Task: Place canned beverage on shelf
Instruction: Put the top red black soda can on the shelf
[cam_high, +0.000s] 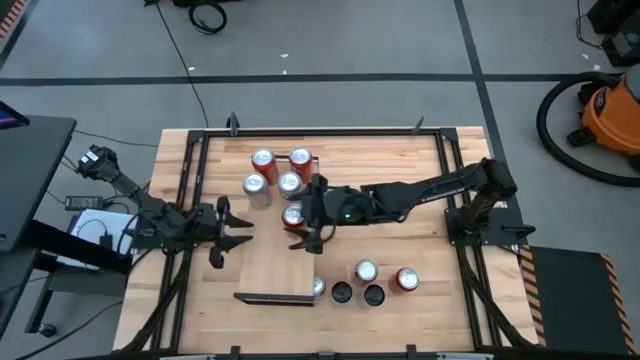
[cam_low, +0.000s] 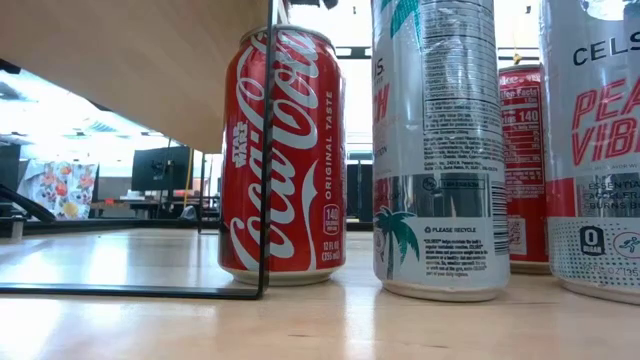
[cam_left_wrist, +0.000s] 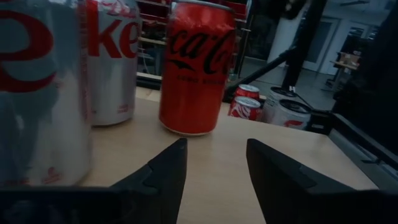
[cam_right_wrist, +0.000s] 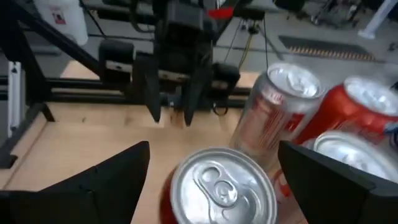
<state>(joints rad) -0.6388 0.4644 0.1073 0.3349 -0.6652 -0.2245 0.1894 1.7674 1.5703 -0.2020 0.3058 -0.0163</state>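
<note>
The can (cam_right_wrist: 222, 186) stands upright on the shelf (cam_high: 265, 270), directly below the right gripper (cam_right_wrist: 211, 177), whose wide-open fingers straddle it without touching (the nearer arm); the left gripper (cam_high: 228, 230), narrowly open, waits beside the shelf

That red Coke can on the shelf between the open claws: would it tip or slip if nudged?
The can stands upright, taller than wide, so a push near its top might tip it. Its round shiny wall looks smooth, so it may slip in the open right tool. On its side it would probably roll along the flat shelf.
</note>
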